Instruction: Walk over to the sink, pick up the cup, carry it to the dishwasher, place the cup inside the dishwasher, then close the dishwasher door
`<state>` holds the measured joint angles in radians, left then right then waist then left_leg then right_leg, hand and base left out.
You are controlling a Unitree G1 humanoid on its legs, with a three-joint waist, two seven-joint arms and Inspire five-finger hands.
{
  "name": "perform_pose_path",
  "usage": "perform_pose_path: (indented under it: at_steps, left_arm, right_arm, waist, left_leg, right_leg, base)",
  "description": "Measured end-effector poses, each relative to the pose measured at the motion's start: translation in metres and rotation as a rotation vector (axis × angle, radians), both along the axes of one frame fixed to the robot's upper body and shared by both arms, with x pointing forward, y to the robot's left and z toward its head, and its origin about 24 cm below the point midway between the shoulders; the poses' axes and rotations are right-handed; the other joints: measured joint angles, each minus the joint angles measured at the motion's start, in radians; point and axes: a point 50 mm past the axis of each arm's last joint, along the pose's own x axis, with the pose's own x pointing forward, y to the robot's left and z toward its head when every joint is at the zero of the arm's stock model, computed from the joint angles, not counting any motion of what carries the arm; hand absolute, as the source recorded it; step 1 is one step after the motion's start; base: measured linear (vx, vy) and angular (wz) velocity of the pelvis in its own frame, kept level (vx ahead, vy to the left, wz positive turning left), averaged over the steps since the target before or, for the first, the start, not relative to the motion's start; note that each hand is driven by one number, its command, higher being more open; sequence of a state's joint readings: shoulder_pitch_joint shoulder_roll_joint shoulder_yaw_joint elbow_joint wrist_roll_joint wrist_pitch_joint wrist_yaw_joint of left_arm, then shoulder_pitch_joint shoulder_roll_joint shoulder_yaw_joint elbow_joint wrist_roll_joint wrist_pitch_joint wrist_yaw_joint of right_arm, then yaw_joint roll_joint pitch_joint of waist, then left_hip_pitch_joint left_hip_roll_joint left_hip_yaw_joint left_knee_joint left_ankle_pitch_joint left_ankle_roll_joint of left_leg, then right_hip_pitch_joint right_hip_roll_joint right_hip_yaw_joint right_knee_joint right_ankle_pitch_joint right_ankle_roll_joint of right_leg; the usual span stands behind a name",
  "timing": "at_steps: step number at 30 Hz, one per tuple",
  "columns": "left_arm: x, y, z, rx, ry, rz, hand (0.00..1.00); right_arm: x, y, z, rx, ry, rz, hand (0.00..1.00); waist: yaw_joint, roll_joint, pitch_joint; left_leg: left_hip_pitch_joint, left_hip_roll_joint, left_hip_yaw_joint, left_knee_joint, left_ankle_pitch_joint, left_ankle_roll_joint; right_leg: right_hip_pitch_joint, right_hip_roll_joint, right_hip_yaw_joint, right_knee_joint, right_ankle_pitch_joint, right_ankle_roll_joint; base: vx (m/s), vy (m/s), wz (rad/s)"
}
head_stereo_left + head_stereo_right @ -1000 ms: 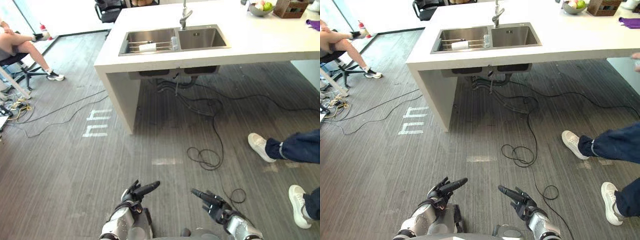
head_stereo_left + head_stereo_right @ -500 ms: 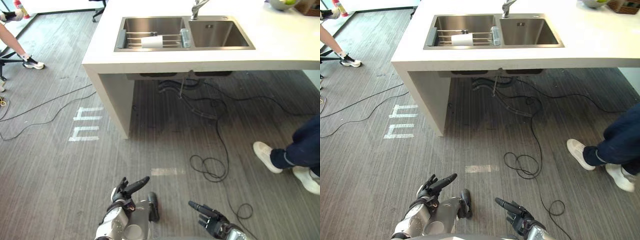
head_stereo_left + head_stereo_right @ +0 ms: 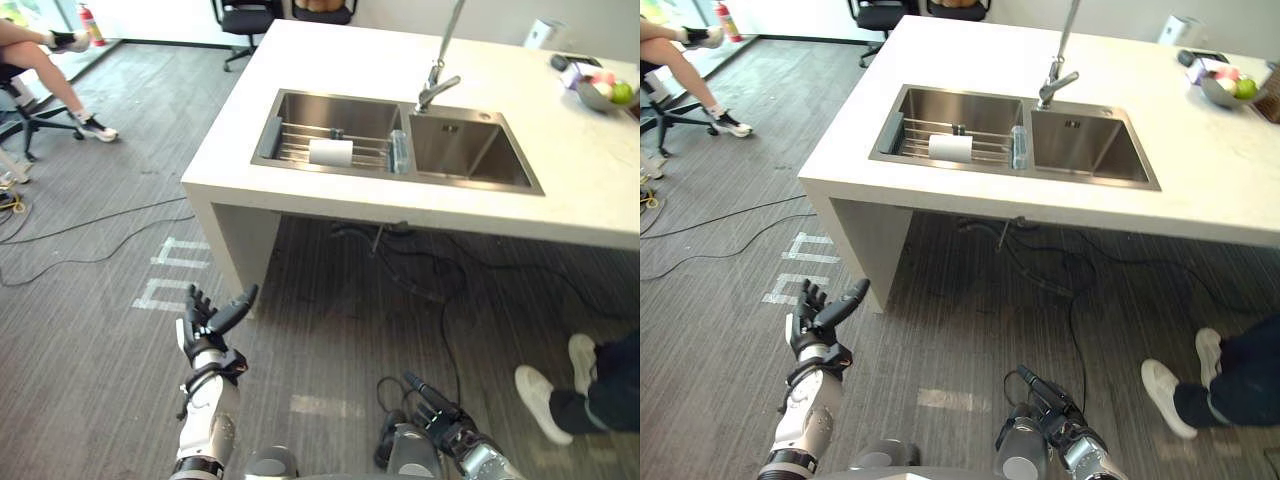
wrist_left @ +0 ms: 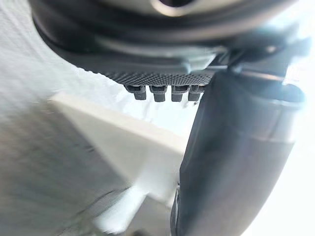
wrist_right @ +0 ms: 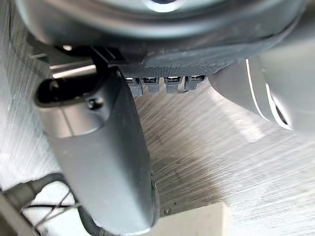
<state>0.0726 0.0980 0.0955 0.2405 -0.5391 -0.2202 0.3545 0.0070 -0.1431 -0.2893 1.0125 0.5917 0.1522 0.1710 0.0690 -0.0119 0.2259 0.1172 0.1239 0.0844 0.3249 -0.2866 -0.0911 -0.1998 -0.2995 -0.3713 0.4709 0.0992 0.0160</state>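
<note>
Well above the floor, the left hand [image 3: 208, 322] is hovering empty with its fingers spread straight. To its right, the right hand [image 3: 436, 405] is hanging lower, fingers straight too, gripping nothing. Well beyond them, the cup [image 3: 330, 152] is lying on its side across the wire rack [image 3: 288, 150] in the left basin of the sink [image 3: 400, 180]. It is looking light, stiff and smooth, so it is likely to roll or slip. Wrapping round its middle from above seems best. Basin walls and the faucet [image 3: 438, 85] on its right are hemming it in. Open floor is lying between, with a person's shoe [image 3: 540, 400] at the near right.
</note>
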Motion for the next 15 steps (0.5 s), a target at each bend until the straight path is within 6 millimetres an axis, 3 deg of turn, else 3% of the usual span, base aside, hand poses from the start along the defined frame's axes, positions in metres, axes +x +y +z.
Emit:
perform_pose_path:
  at_steps: [1,2,3,4,9,10,12,13,14,15]
  left_arm:
    - [-0.004,-0.004,0.003,-0.02,-0.022,0.011,1.0]
    - [-0.005,-0.008,0.01,-0.031,-0.06,0.02,1.0]
    - [-0.004,-0.009,0.015,-0.03,-0.079,0.023,1.0]
    - [0.0,-0.012,0.025,-0.022,-0.122,0.028,1.0]
    - [0.006,-0.011,0.034,-0.019,-0.137,0.099,1.0]
    - [0.005,-0.009,0.035,-0.014,-0.139,0.116,1.0]
    - [0.0,-0.001,0.044,0.016,-0.169,0.194,1.0]
    - [-0.001,0.0,0.047,0.017,-0.179,0.201,1.0]
    - [-0.004,0.001,0.051,0.017,-0.2,0.219,1.0]
    - [-0.004,0.002,0.058,0.017,-0.235,0.221,1.0]
  right_arm:
    - [0.0,-0.011,0.003,-0.031,-0.018,0.005,1.0]
    - [-0.002,-0.017,0.004,-0.049,-0.019,0.016,1.0]
    - [-0.003,-0.017,0.003,-0.047,-0.015,0.017,1.0]
    - [-0.01,-0.017,0.001,-0.039,0.002,0.017,1.0]
    - [-0.028,-0.018,-0.003,-0.015,0.06,0.019,1.0]
    - [-0.033,-0.018,-0.004,-0.015,0.071,0.025,1.0]
    - [-0.053,-0.012,-0.01,0.015,0.15,0.061,1.0]
    - [-0.061,-0.01,-0.012,0.031,0.181,0.057,1.0]
    - [-0.068,-0.012,-0.014,0.049,0.198,0.007,1.0]
    - [-0.071,-0.015,-0.013,0.044,0.212,0.012,1.0]
  waist:
    - [-0.002,0.043,0.006]
    - [-0.001,0.059,0.003]
    - [-0.002,0.063,0.0]
    - [-0.004,0.052,-0.001]
    - [-0.035,0.059,-0.016]
    - [-0.035,0.059,-0.026]
    - [-0.033,0.055,-0.042]
    - [-0.033,0.058,-0.041]
    - [-0.035,0.071,-0.032]
    - [-0.035,0.064,-0.013]
  left_leg:
    - [-0.001,0.048,-0.018,0.0,-0.008,-0.016]
    - [-0.003,0.063,-0.03,-0.026,-0.003,-0.023]
    - [0.0,0.065,-0.04,-0.042,0.005,-0.038]
    - [-0.001,0.07,-0.047,-0.06,0.015,-0.046]
    - [0.031,0.101,-0.036,-0.125,0.022,-0.018]
    - [0.03,0.103,-0.025,-0.127,0.014,0.0]
    - [-0.015,0.101,0.006,-0.008,0.007,0.133]
    - [-0.064,0.105,0.01,0.087,0.026,0.147]
    - [-0.155,0.123,0.009,0.276,0.108,0.116]
    - [-0.203,0.124,0.015,0.373,0.099,0.077]
  right_leg:
    - [-0.004,0.027,-0.026,0.028,-0.016,0.011]
    - [-0.01,0.046,-0.048,0.038,-0.052,0.008]
    - [-0.007,0.054,-0.052,0.033,-0.083,-0.003]
    - [0.014,0.075,-0.045,-0.014,-0.183,-0.006]
    - [0.013,0.115,-0.051,-0.015,-0.266,-0.011]
    - [0.0,0.116,-0.045,-0.002,-0.279,-0.009]
    - [-0.008,0.116,-0.031,0.01,-0.321,-0.009]
    - [0.004,0.118,-0.034,-0.007,-0.321,-0.01]
    - [0.062,0.123,-0.039,-0.072,-0.308,-0.014]
    - [0.135,0.123,-0.049,-0.134,-0.293,-0.023]
  base:
    - [0.26,-0.391,0.19]
    - [0.23,-0.342,0.17]
    - [0.21,-0.335,0.14]
    - [0.18,-0.303,0.05]
    - [0.14,-0.139,-0.04]
    - [0.17,-0.045,-0.29]
    - [0.21,-0.044,-0.18]
    - [0.2,-0.07,0.1]
    - [0.23,-0.037,0.19]
    - [0.2,-0.017,0.25]
